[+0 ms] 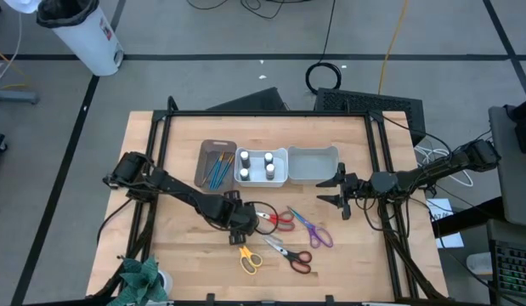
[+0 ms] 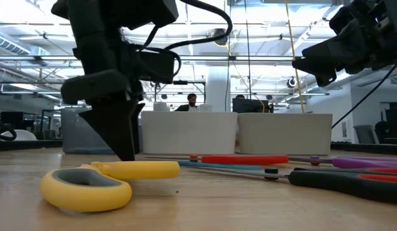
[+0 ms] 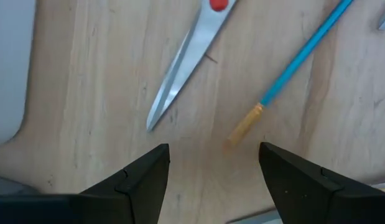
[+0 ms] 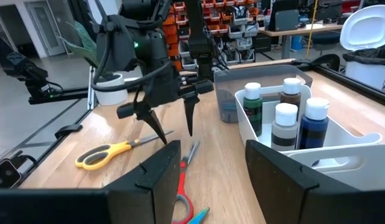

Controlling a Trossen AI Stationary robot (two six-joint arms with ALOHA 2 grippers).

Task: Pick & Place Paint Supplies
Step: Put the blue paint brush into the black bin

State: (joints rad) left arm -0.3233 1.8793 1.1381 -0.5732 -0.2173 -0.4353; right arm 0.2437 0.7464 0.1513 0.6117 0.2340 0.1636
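Left gripper [image 1: 240, 231] is hovering over the table [image 1: 178, 255], fingers [image 3: 142, 180] spread and holding nothing, tips pointing down at a blue brush [image 3: 304, 53] lying loose on the wood. The brush's long axis is running diagonally across the wrist view, its tan tip [image 3: 245, 124] pointing toward the gripper. Red-handled scissors [image 1: 275, 218] are lying just beside it, blades [image 3: 180, 71] likewise angled. Right gripper [image 1: 337, 201] is waiting beside the grey bin [image 1: 313, 166], fingers apart, empty.

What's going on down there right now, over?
Left gripper open, low over a loose blue brush by the red scissors. Right gripper open, empty, beside the grey bin. Nothing blocking.
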